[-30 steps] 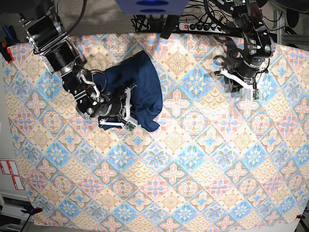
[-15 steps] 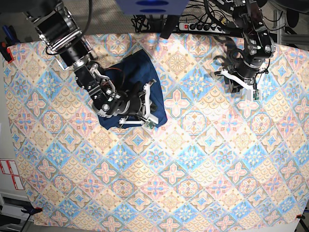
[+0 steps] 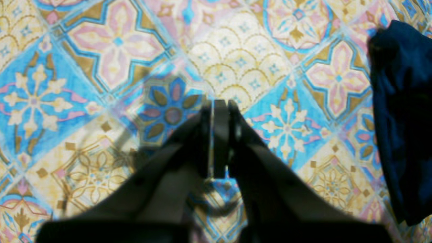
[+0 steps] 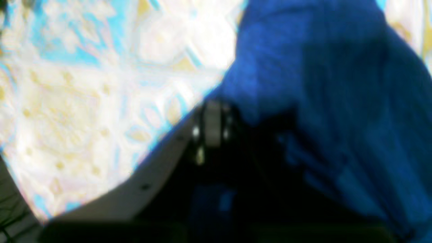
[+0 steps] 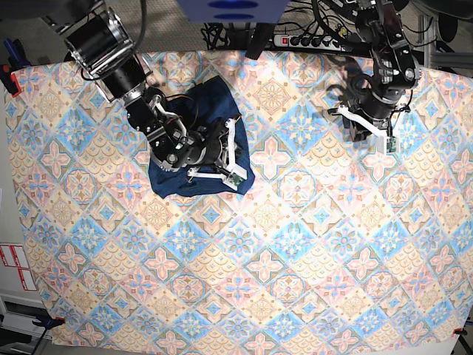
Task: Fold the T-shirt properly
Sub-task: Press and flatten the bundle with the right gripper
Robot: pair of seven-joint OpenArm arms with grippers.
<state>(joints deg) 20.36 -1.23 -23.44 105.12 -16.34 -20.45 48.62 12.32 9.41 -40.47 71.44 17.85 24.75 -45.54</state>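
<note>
Bright even light, right wrist view blurred

My left gripper has its jaws pressed together, nothing between them, hovering over the tablecloth (pastel tile pattern, its shadow falling beneath). T-shirt sits bunched at the right edge, well apart from my fingertips.
</note>
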